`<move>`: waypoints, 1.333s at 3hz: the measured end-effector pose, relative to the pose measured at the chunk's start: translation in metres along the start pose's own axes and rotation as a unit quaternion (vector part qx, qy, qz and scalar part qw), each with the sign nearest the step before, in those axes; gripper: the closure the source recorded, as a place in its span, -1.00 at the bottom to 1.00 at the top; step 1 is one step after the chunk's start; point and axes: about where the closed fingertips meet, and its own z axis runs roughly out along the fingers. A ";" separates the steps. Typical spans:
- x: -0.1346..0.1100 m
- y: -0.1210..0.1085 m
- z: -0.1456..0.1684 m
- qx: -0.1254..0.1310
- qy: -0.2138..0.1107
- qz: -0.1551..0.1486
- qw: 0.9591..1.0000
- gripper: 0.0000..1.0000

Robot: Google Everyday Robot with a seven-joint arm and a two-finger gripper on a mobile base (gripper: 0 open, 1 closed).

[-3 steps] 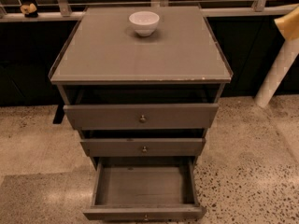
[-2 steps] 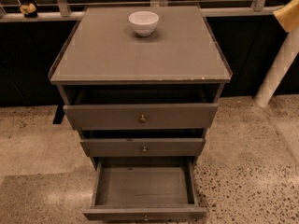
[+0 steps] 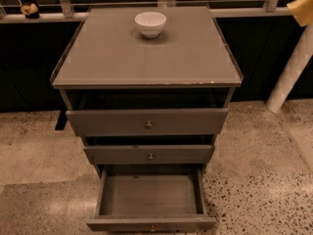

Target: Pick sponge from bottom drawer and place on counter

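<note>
gripper (image 3: 303,6) high at far right, beside counter (image 3: 146,58) | grip state: cannot tell | gripper pointing level | bottom drawer (image 3: 149,196) open

A bowl (image 3: 150,23) stands on the worktop (image 3: 146,58), near the middle of its far edge. Below the front edge sit the top drawer (image 3: 146,121), the middle drawer (image 3: 149,154) and, jutting farthest forward, the bottom drawer (image 3: 149,195). The jaws hang beyond the far right corner.

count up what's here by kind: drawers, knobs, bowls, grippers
drawers: 3, bottom drawer open
knobs: 3
bowl: 1, on the counter
gripper: 1, at top right edge
total: 8
</note>
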 end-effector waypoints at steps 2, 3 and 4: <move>-0.062 -0.047 0.016 0.087 -0.117 0.010 0.989 1.00; -0.126 -0.080 0.004 0.135 -0.207 0.044 0.968 1.00; -0.126 -0.080 0.004 0.135 -0.207 0.044 0.968 1.00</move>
